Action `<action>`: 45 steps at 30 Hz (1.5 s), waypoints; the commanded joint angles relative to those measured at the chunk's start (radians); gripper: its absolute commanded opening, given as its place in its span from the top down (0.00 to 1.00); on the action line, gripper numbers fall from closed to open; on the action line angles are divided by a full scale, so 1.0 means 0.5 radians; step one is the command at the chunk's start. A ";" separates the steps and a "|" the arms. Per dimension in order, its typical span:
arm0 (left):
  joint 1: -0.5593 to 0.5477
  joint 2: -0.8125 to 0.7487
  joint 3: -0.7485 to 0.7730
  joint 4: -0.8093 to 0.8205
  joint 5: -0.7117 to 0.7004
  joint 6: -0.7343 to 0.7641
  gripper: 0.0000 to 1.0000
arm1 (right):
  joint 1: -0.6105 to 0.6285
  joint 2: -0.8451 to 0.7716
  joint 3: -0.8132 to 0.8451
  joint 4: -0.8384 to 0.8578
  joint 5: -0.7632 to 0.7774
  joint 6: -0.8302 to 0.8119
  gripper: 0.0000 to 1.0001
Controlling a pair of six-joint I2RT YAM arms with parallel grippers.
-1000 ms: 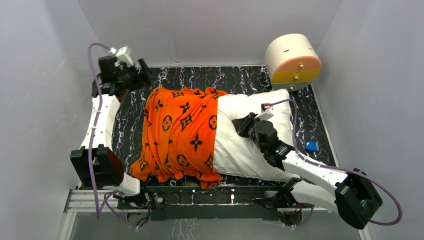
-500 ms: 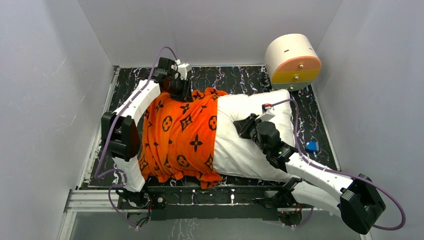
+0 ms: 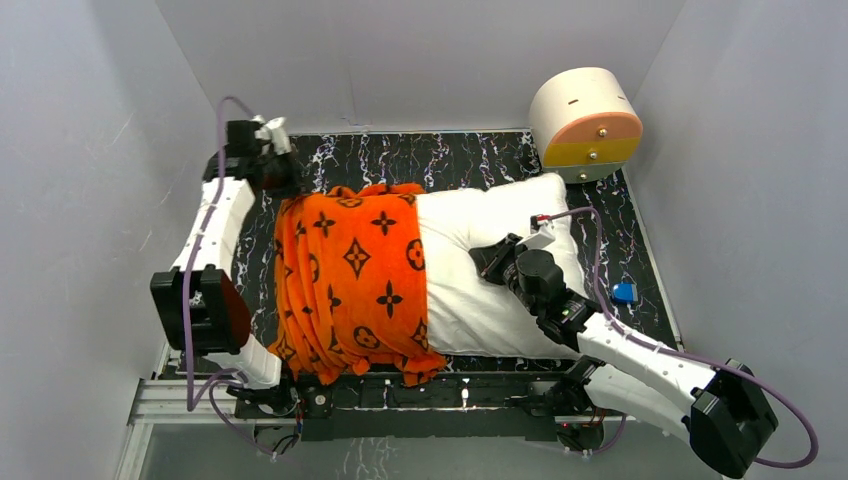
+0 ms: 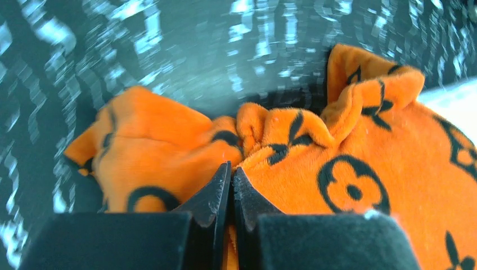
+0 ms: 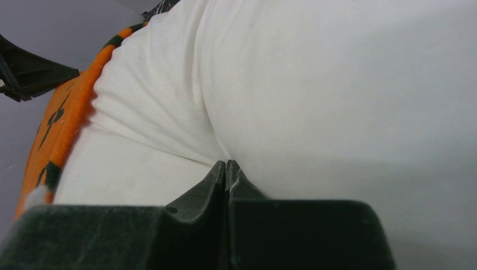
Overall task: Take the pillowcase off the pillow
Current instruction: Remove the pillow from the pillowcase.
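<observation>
Within the last second I had swung the left gripper (image 4: 230, 169) in over the far rim of the pillowcase (image 3: 345, 280), clenched it, and drawn back toward 10 o'clock. In the left wrist view its fingers were pressed together on a bunched orange fold, a sliver of plush showing between them. The pull had worked a little. The case's open hem had slid toward 9 o'clock and a wider band of white pillow (image 3: 480, 210) lay bare than before. I judged the job less than half done, since the case still sleeved the whole 9 o'clock end of the pillow.

The right gripper (image 5: 226, 166) was pinched on a pucker of the pillow's own cover near the middle of the bare part, anchoring it while the other arm pulled. It had crept slightly toward 6 o'clock.

The pillow lay across the middle of the marbled table (image 3: 460, 155), long axis from 9 to 3 o'clock.

Room was tight where I needed it. The left gripper sat in the 10 o'clock corner, close to the side wall (image 3: 120, 200) and the back wall, with only a narrow strip of bare table beside the case. At 6 o'clock the case's near hem drooped over the table edge onto the base rail (image 3: 430, 390). The round drawer box (image 3: 585, 122) at 1 o'clock stood just beyond the pillow's far corner, clear of the pulling direction.
</observation>
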 commanded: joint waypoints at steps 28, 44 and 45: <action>0.278 -0.846 -0.576 0.326 -0.045 -0.351 0.22 | 0.008 0.257 1.375 -1.515 0.600 -1.070 0.21; 0.265 -1.432 -1.201 0.307 -0.870 -0.818 0.02 | -1.211 0.437 1.062 -1.329 -0.557 -0.852 0.01; 0.264 -1.443 -1.236 0.313 -0.858 -0.848 0.02 | -1.251 0.457 1.011 -1.270 -0.749 -0.848 0.01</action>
